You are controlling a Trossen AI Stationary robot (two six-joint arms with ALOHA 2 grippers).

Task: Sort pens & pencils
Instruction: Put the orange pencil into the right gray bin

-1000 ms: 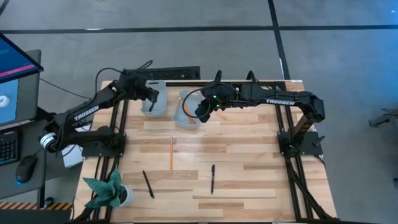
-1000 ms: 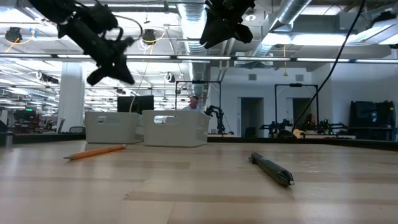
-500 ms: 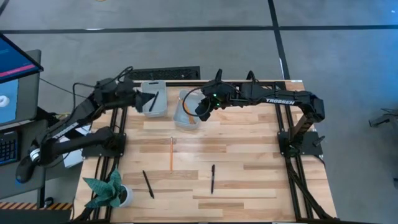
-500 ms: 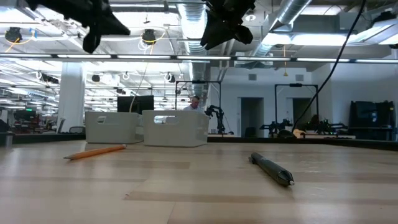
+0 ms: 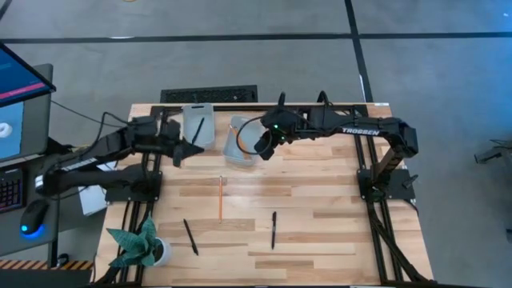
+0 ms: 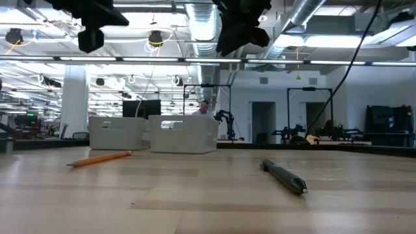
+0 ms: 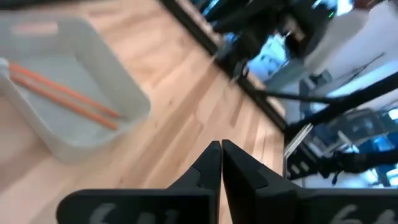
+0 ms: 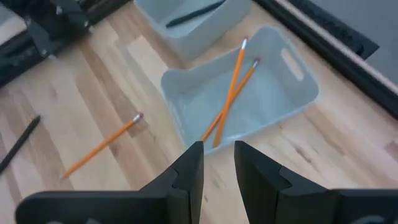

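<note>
Right wrist view: right gripper (image 8: 218,163), fingers parted by a narrow gap, nothing between them; it hangs above the near rim of the right bin (image 8: 292,106), a placing that fits a drop just made. Two pencils (image 8: 231,87) lie crossed inside that bin. Third pencil (image 8: 102,144) lies loose on the table (image 8: 74,93), outside the bin, presumably next for collection.

Left wrist view: left gripper (image 7: 221,163), fingers pressed together, empty, pointing over bare wood beside the bins; likely idle between picks.

High view: left bin (image 5: 197,126) holds one pen (image 5: 198,130), so each bin takes one kind. Two pens remain loose near the front edge: one (image 5: 190,237) left of centre, one (image 5: 273,229) at centre, well apart. Sorting appears half done: three items binned, three loose.
</note>
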